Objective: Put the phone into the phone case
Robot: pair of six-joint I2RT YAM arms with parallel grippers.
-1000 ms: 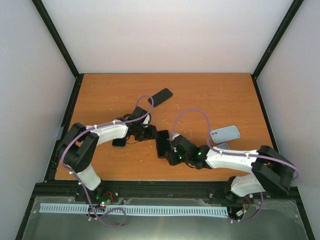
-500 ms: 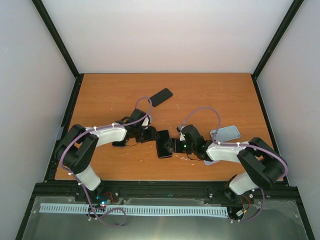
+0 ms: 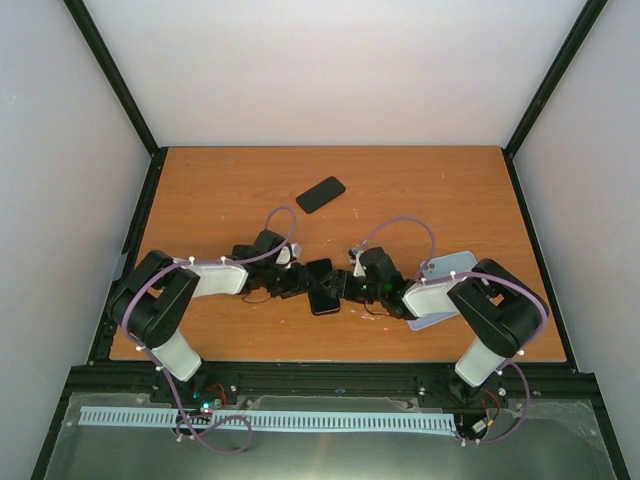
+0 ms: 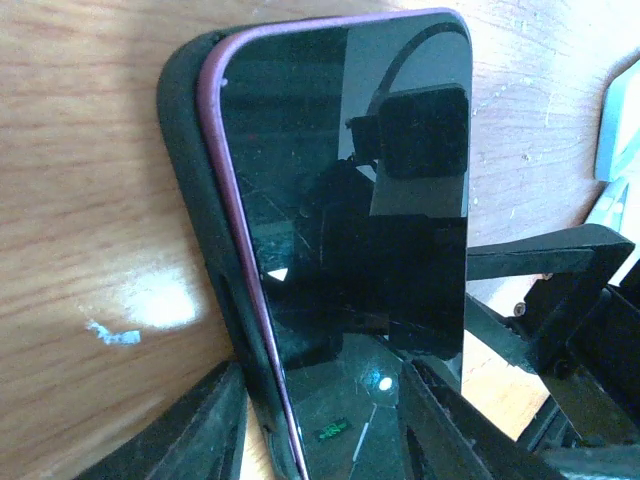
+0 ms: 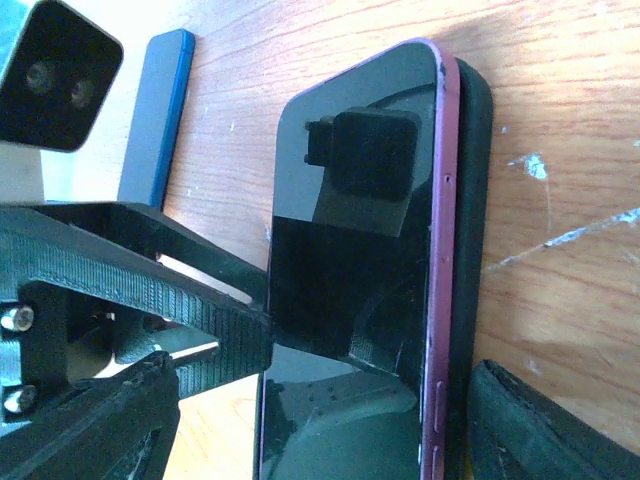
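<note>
We see the phone (image 4: 350, 200), black glass with a purple frame, lying face up on the black phone case (image 4: 185, 150), right between the two grippers, mid-table (image 3: 200, 180). In the left wrist view the case rim runs along the phone's left long side and the purple frame sits above it. Same in the right wrist view: the frame, side buttons showing, rides over the rim on the right. We can't tell if the other long side is seated.

Left gripper (image 4: 320, 405): fingers part open, at the near end of phone and case. The finger (image 4: 195, 430) on the left of that view is just beside the case rim. The other overlaps the phone's near corner. We can't tell whether either one presses, so grip unconfirmed.

Right gripper (image 5: 325, 405): spread wide, holding nothing. Phone and case lie between its fingers. The one on the right of its view (image 5: 545, 430) is just beside the case rim. The other is well off the phone's edge, and a finger of the left gripper reaches to that edge through the gap.

Elsewhere: a second black phone (image 3: 320, 194) lies beyond both grippers, well apart. A pale blue case (image 3: 452, 265) sits behind the right gripper, beside its arm. Another pale case (image 3: 432, 322) lies partly under that arm. A white fleck (image 4: 110, 333) lies on the wood, left of the left gripper's fingers.
</note>
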